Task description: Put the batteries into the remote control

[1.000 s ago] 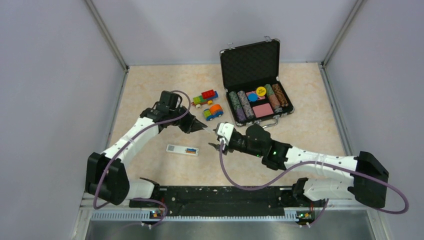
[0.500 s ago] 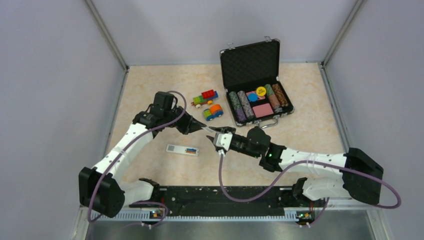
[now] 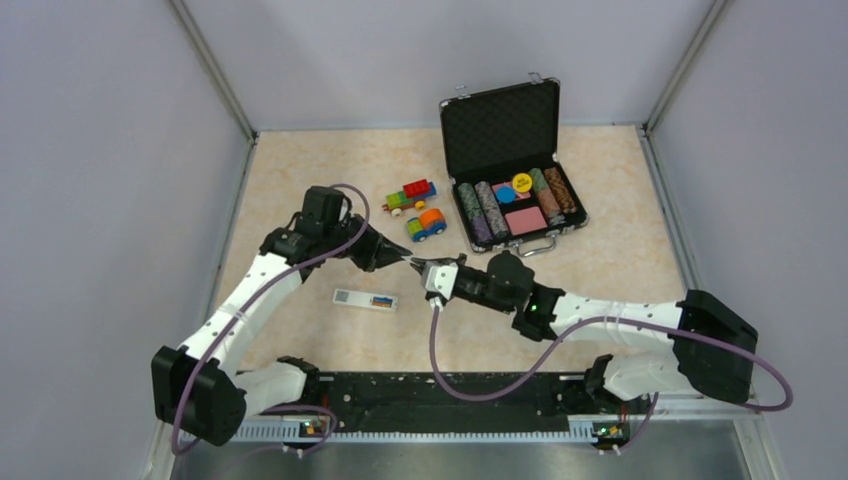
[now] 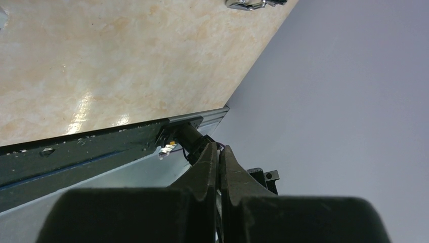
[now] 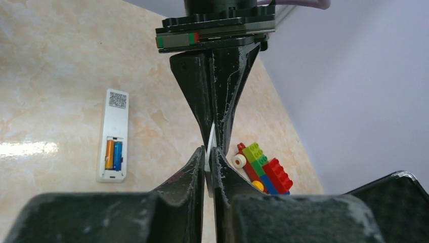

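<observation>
The white remote control [image 3: 365,299] lies back-up on the table, its compartment uncovered. The batteries [image 5: 113,155], one orange and one blue, sit side by side inside the remote control [image 5: 114,132]. Above the table, right of the remote, my two grippers meet tip to tip. A thin white cover piece [image 5: 211,137] runs between them. My left gripper [image 3: 407,261] is shut on its far end. My right gripper [image 5: 209,152] is shut on its near end. In the right wrist view, only a white sliver shows between the left gripper's [image 4: 219,150] pressed fingers.
Two colourful toy vehicles [image 3: 410,196] [image 3: 427,224] stand behind the grippers. An open black case [image 3: 510,180] of poker chips sits at the back right. Grey walls enclose the table on three sides. The toy train [image 5: 260,172] shows just beyond my right fingers.
My right gripper moved left to the left gripper's tips and shut on the white cover piece. The left arm swung slightly towards the near side, still shut.
</observation>
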Robot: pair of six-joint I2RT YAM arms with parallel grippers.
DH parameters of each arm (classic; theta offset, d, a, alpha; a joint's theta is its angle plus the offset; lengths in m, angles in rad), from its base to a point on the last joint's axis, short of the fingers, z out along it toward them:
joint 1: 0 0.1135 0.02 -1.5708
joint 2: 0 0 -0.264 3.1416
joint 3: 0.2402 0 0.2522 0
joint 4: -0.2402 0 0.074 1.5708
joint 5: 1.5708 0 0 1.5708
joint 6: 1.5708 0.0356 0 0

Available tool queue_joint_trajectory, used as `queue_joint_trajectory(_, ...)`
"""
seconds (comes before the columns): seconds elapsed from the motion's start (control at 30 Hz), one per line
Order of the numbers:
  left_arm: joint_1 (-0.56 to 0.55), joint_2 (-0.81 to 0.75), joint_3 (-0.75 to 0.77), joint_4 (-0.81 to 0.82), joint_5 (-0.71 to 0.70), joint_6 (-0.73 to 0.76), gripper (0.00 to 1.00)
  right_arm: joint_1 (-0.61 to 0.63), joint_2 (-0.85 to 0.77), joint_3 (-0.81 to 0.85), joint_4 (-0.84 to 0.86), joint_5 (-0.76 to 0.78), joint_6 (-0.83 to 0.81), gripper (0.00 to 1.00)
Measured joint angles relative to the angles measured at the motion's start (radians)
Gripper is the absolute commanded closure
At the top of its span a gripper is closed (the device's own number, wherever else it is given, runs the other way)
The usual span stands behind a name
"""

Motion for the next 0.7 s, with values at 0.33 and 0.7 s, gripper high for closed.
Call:
queue_joint_trajectory(0.33, 0.000, -0.062, -0.024, 0.012, -0.043, 0.007, 0.29, 0.000, 0.007, 0.103, -0.073, 0.057, 0.183, 1.00)
queue_joint_trajectory(0.7, 0.148, -0.257, -0.080, -0.117, -0.508, 0.364, 0.28, -0.134, 0.017, 0.199, -0.372, 0.015, 0.872, 1.00)
